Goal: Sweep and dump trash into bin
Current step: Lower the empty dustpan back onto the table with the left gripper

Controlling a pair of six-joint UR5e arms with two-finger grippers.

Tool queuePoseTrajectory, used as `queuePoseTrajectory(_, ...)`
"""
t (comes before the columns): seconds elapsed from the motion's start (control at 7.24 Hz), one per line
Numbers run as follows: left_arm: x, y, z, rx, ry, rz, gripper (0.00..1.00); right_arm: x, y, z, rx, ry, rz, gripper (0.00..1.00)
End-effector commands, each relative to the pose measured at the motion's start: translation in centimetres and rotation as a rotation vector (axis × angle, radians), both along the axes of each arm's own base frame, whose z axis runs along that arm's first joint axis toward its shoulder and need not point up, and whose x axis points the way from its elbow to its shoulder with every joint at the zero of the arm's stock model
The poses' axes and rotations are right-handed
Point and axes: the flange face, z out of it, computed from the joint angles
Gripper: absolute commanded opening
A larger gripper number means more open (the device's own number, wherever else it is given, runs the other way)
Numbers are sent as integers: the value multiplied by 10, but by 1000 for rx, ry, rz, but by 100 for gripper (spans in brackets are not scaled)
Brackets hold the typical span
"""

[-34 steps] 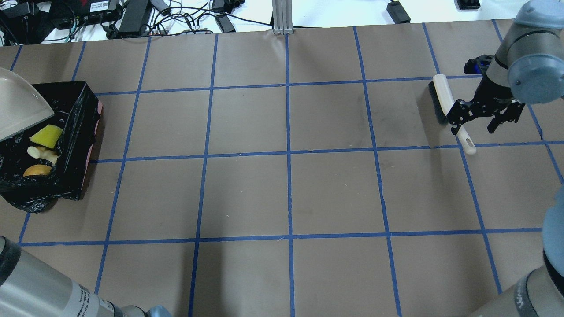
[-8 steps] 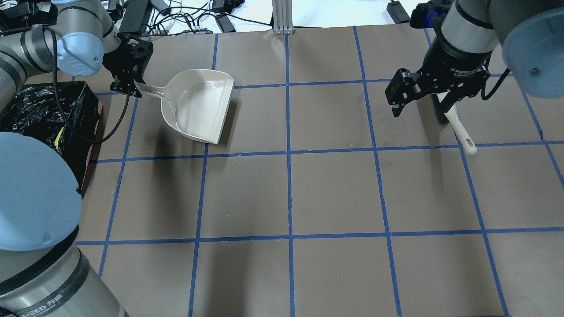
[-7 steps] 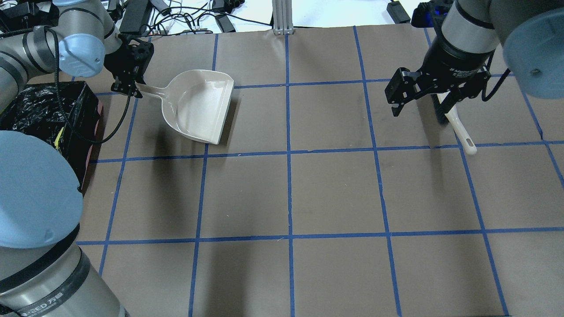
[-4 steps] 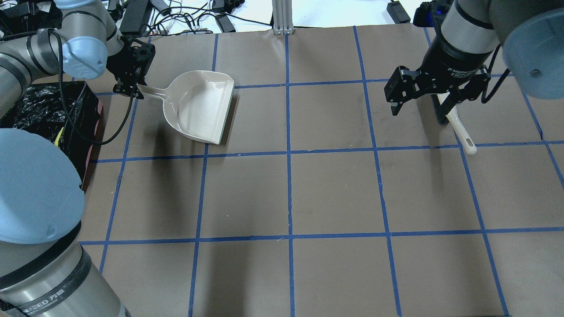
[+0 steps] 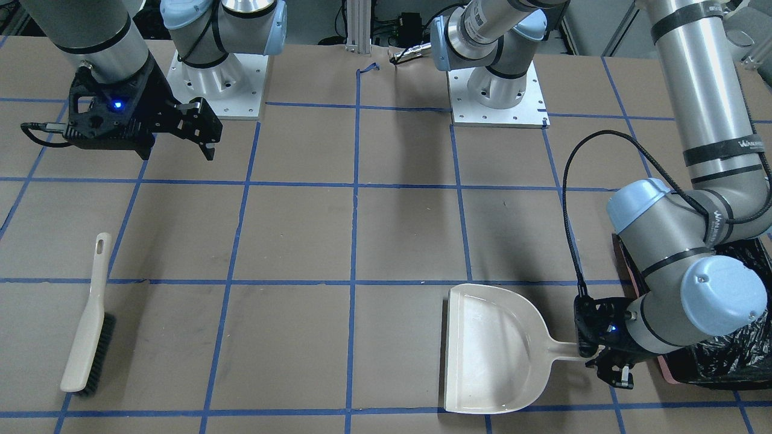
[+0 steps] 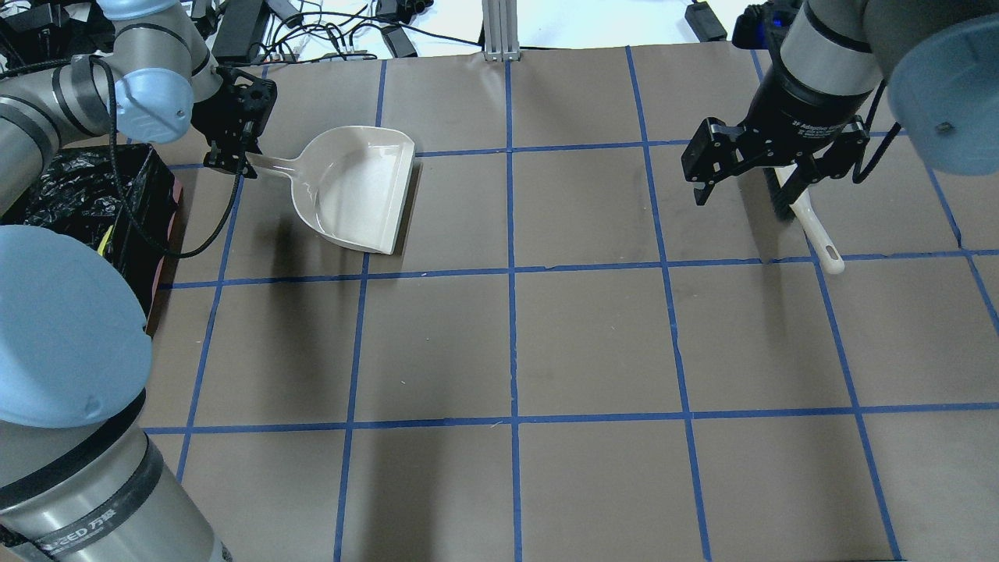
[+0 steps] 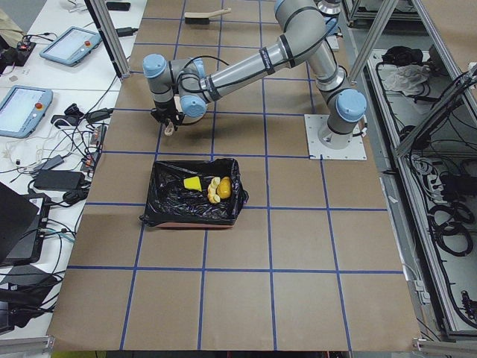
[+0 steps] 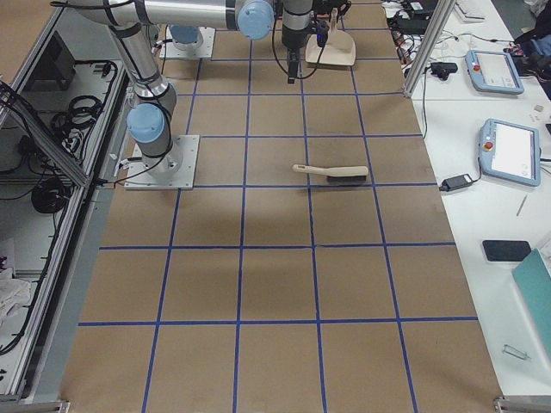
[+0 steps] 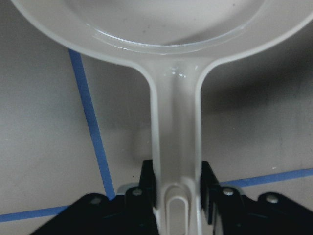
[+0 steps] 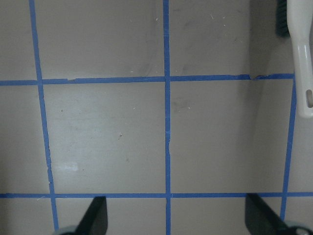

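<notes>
Left gripper (image 9: 177,192) clamped the dustpan (image 6: 355,187) handle; right gripper (image 6: 740,195) hung spread near the brush (image 5: 90,325); trash (image 7: 211,188) lay in bin (image 7: 173,207).

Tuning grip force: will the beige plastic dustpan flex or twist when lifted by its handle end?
Probably stiff: the beige plastic dustpan shows no sag. Likely light, a thin empty shell. The left gripper pinches only the glossy handle tip, far from the wide pan, so it may pivot or slip.
</notes>
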Motion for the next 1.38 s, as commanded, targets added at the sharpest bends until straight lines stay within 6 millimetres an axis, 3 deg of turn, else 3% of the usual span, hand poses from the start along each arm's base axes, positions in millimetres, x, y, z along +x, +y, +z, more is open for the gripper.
queuePoseTrajectory(0.0,-2,2,-4,9,1,14,52,-2,0,-1,5,9,1,100)
queuePoseTrajectory(0.14,-2,3,-5,10,2,14,62,-7,1,-2,11,72,7,100)
queuePoseTrajectory(0.28,-4,4,5,-3,-4,11,66,-9,0,-3,11,86,13,100)
queuePoseTrajectory(0.69,-12,14,66,-72,-21,61,66,-8,1,-2,9,76,12,100)
queuePoseTrajectory(0.97,-64,33,108,-84,-16,167,70,-5,3,0,3,70,15,100)
queuePoseTrajectory(1.24,-80,54,147,-109,-3,404,75,1,1,0,-7,15,18,100)
